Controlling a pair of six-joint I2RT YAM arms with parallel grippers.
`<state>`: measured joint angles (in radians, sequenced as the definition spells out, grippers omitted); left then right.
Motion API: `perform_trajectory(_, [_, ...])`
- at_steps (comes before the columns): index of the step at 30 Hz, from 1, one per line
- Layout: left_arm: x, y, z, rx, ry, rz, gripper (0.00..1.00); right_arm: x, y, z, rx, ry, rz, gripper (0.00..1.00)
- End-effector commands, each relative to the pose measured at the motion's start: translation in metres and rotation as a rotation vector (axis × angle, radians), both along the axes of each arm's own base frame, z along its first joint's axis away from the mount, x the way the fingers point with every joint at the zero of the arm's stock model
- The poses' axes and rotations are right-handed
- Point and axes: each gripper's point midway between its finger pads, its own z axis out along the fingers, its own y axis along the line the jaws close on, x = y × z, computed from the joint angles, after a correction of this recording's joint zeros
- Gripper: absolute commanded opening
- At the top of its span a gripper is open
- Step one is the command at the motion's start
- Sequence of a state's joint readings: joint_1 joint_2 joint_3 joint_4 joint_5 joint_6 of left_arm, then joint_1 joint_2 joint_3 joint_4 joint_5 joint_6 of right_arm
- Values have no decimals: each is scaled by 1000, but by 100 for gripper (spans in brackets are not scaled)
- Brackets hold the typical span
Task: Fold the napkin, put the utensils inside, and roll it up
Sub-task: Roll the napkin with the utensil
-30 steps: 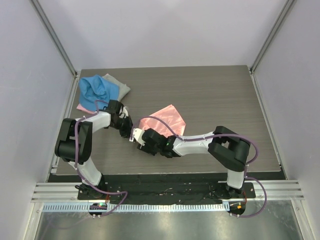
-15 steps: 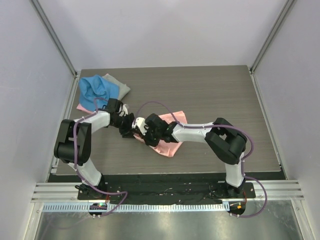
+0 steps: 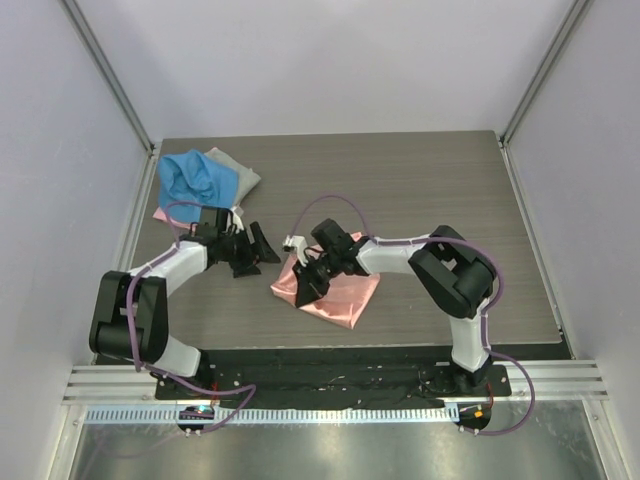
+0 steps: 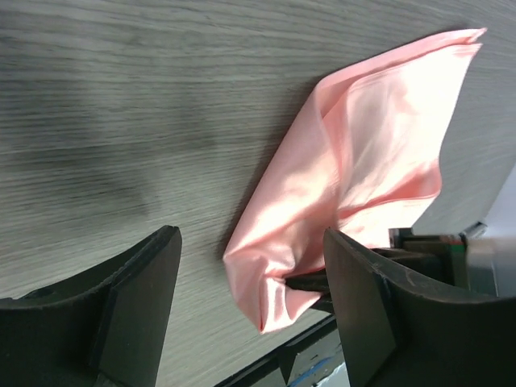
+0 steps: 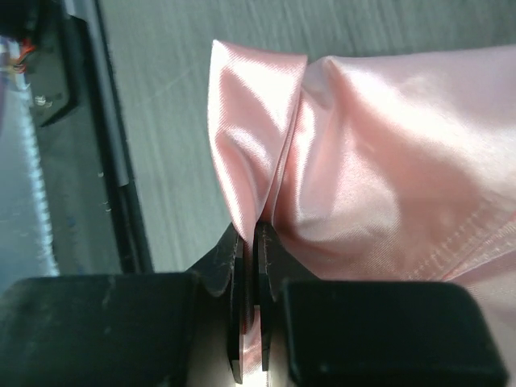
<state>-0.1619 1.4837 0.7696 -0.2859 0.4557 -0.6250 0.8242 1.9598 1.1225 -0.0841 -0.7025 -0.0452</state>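
Toward the table's (image 3: 450, 200) near edge, the left claw (image 3: 265, 243) has opened off the napkin (image 3: 345, 295) while the right claw (image 5: 256, 242) clamps it, folding unfinished.

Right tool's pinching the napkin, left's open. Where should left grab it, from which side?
Probably the bunched corner of the napkin, coming from its left side. The right tool pinches it into a raised fold there, giving cloth to close on; the rest seems to lie flat on the table. The open left tool faces that corner.
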Motion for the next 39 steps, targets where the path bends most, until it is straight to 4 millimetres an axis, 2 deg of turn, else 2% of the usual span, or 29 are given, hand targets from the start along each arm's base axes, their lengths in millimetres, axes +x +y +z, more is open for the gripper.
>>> perform_trajectory(1, [10,-15,15,-107,-112,-37,75,-25,-15,-16,59,264,-29,1])
perform_trajectory(2, [11,-18,17,-125,-130,-45,75,-17,-14,-12,109,262,-34,1])
perform_trajectory(7, [3,-21,13,-148,-168,-53,74,-6,-22,-14,168,359,-94,1])
perform_trajectory(12, [-1,-36,7,-186,-187,-93,73,5,-31,-26,172,395,-116,1])
perform_trajectory(16, [-3,-40,10,-223,-251,-101,73,12,-37,-35,162,429,-143,1])
perform_trajectory(21, [-7,-44,12,-261,-330,-112,74,15,-43,-49,145,467,-170,1])
perform_trajectory(26, [-17,-55,0,-294,-292,-151,71,20,-45,-57,140,502,-192,1])
perform_trajectory(29, [-17,-56,0,-306,-313,-152,70,21,-47,-60,134,512,-203,1])
perform_trajectory(32, [-16,-57,-2,-305,-321,-153,68,21,-48,-63,126,523,-208,1])
perform_trajectory(39, [-17,-60,-16,-301,-292,-157,51,21,-49,-64,119,529,-211,1])
